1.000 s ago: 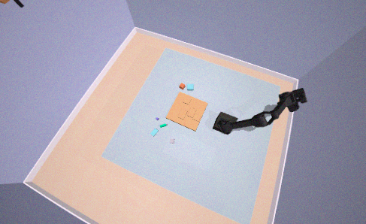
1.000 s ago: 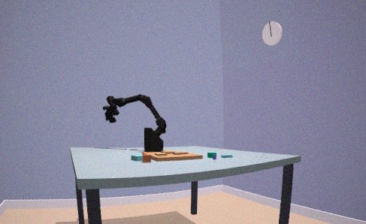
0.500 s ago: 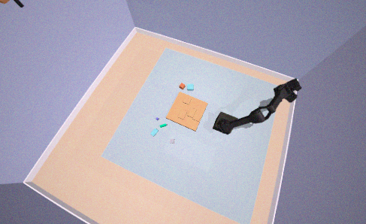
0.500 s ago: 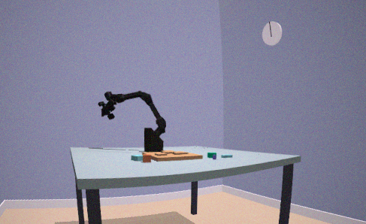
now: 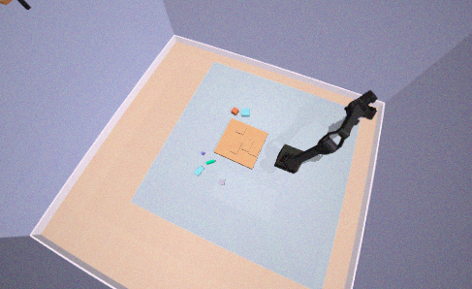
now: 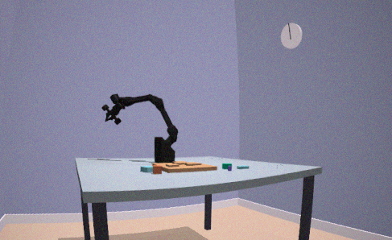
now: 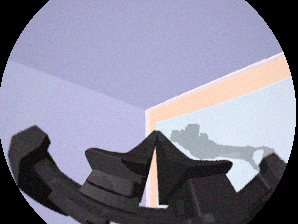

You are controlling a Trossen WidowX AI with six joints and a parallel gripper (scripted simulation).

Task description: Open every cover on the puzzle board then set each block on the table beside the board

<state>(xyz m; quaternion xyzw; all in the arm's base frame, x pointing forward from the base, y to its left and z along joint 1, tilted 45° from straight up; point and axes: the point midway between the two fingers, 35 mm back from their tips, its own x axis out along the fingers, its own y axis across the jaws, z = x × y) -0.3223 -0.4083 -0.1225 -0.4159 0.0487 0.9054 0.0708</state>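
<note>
The orange puzzle board (image 5: 226, 145) (image 6: 192, 169) lies on the table. Its covers show only as thin outlines and low raised pieces; whether each is open is too small to tell. A red-orange block (image 5: 235, 111) (image 6: 157, 169) and a cyan block (image 5: 245, 112) (image 6: 146, 169) lie off one side. A purple block (image 5: 203, 153) (image 6: 229, 168), a green block (image 5: 210, 162) (image 6: 226, 166), a flat light-blue block (image 5: 199, 171) (image 6: 242, 167) and a pale pinkish block (image 5: 222, 181) lie clear of the board too. My gripper (image 6: 107, 118) (image 7: 156, 133) is shut and empty, high up and far from the board.
The arm's base (image 5: 289, 161) (image 6: 164, 152) stands beside the board. The arm (image 5: 329, 144) (image 6: 166, 114) reaches away from the board towards the table's edge. The wrist view shows walls, floor (image 7: 200, 100) and part of the table top (image 7: 260, 117) with the arm's shadow.
</note>
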